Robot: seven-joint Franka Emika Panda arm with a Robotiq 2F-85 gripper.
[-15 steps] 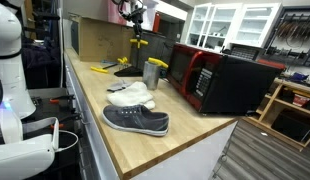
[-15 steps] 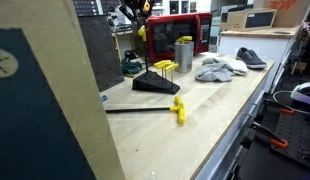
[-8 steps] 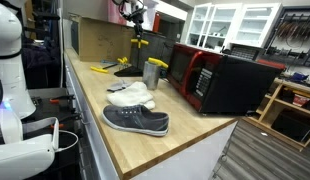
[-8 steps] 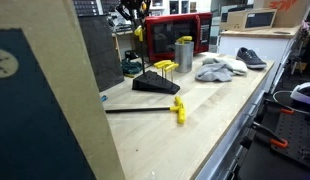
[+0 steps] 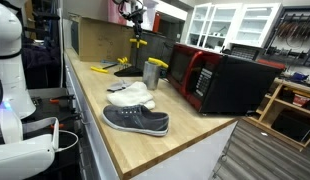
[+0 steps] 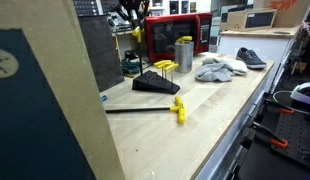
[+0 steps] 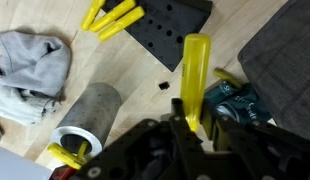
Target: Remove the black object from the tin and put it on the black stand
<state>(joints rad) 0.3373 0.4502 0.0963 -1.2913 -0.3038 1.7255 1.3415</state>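
Exterior: gripper (image 5: 135,20) clenched on a yellow-handled tool (image 5: 139,44), high over worktop (image 5: 145,150) far end, clear of the tin (image 5: 152,73) | Exterior: black stand (image 6: 153,84) below, near tin; a tilted tool may miss it | Wrist: descent could knock yellow-handled pieces (image 7: 110,17) on stand, or tool slips | Writing: none legible

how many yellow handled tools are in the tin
1 visible: a yellow handle pokes from the tin mouth in the wrist view; others may sit hidden inside.
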